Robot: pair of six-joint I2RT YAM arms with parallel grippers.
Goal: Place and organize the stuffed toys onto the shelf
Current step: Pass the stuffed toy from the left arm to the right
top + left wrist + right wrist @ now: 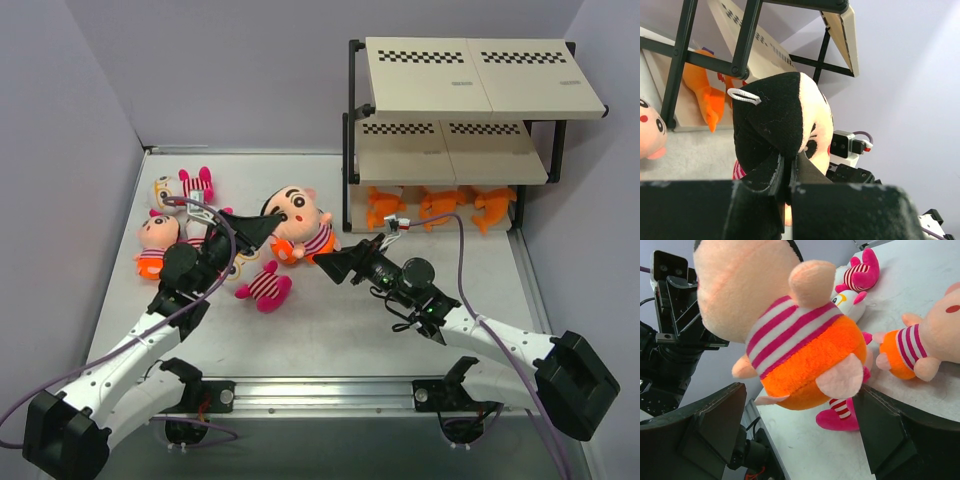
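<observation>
Left hand [788,167] clamped on striped doll [805,340] head | right hand [800,420] apart, flanking it

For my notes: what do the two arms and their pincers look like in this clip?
The left arm and right arm have white links, black joints and bulky black bases. A thin purple cable trails along each. The left pincer and right pincer have matte black, wedge-shaped fingers.
</observation>
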